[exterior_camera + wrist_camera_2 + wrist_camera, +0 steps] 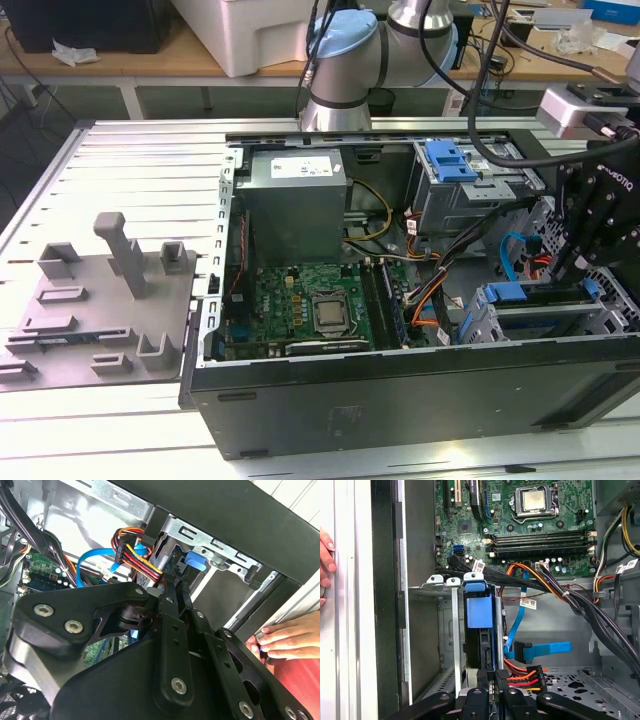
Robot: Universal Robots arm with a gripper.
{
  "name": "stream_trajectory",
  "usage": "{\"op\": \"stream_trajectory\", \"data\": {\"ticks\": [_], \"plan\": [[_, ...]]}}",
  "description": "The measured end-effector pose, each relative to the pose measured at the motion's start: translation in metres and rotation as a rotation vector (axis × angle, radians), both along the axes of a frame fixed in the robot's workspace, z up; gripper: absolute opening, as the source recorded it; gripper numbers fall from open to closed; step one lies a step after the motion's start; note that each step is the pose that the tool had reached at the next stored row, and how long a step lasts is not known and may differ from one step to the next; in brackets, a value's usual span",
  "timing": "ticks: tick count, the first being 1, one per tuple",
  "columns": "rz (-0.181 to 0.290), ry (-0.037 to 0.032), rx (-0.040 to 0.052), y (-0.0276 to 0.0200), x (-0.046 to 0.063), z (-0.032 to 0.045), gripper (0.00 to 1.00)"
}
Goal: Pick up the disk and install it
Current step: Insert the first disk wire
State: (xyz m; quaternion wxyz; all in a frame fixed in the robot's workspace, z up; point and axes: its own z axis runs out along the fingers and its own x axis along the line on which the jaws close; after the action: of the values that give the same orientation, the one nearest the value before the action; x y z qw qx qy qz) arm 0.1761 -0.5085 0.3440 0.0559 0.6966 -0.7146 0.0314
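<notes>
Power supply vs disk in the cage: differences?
Size: the power supply is a big box, the disk a slim slab. Look: the power supply is bare grey with a white sticker; the disk wears a blue bracket. Pose: the power supply stands beside the motherboard; the disk sits edge-on in the drive cage, by the gripper. Both are inside the open case.

A slotted aluminium table (110, 165) carries the lot. An open computer case (400, 395) lies on its side towards the exterior view's right. A grey moulded fixture (100, 300) sits on the slats right beside it, at the exterior view's near left.
</notes>
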Motion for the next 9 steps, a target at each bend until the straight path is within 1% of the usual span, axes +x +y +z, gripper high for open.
{"op": "stream_trajectory", "data": {"ticks": [9], "plan": [[-0.005,0.0001,0.0001,-0.0003,0.0001,0.0,0.18]]}}
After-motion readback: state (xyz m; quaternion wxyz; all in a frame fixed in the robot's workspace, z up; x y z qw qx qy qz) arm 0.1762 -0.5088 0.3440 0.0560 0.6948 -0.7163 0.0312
